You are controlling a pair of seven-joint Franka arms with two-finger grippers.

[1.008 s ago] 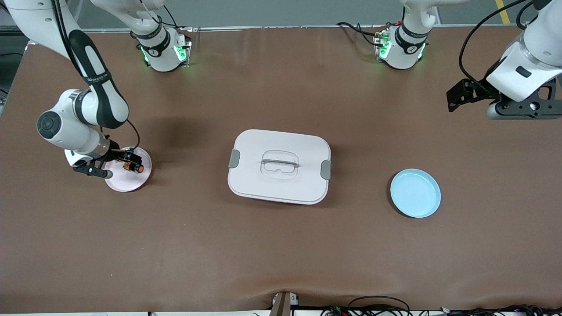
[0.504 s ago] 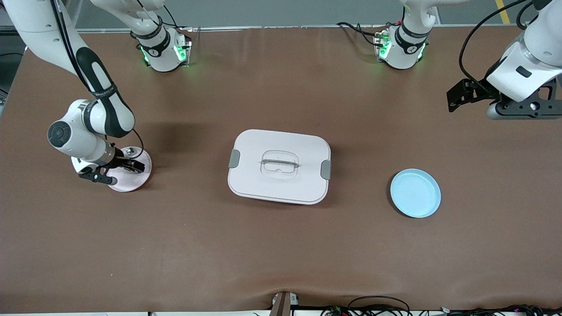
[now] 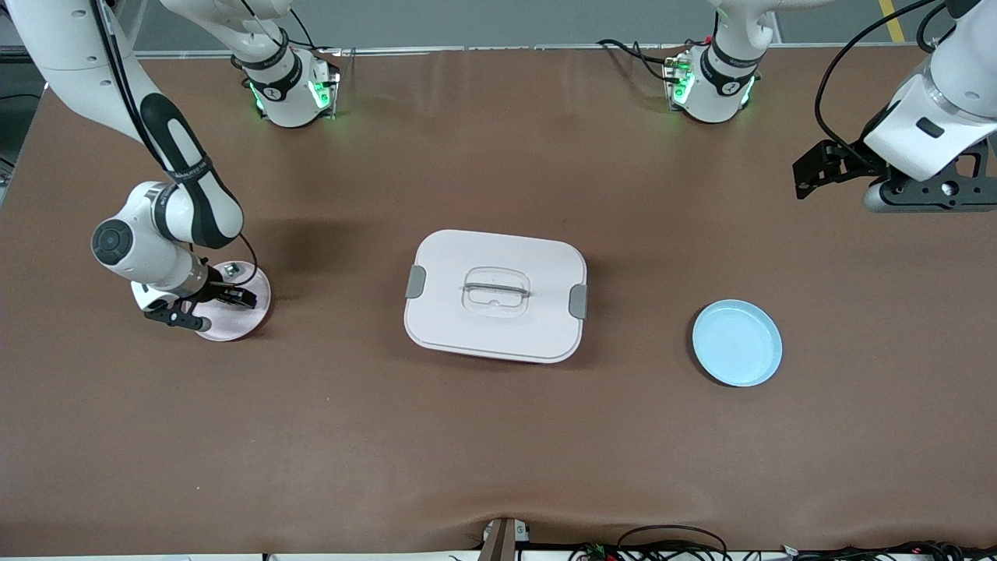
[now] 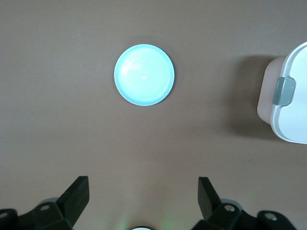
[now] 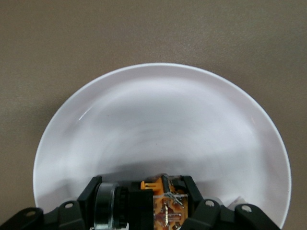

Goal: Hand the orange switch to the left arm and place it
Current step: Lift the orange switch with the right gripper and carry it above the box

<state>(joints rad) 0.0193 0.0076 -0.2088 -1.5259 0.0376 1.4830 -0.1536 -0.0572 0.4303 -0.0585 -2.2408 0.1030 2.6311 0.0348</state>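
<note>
Right gripper [image 3: 226,298] is low over the pink plate [image 3: 253,312] at the right arm's end of the table, jaws clamped on the orange switch [image 5: 165,206]; wrist cam shows the switch pinched between the fingers [image 5: 192,191], just above the plate's floor. Left gripper [image 4: 143,194] hangs high over the left arm's end, waiting, jaws wide apart w/ nothing between. Box [image 3: 495,294] sits mid-table, lid on, between pink plate and blue plate [image 3: 737,343].
</note>
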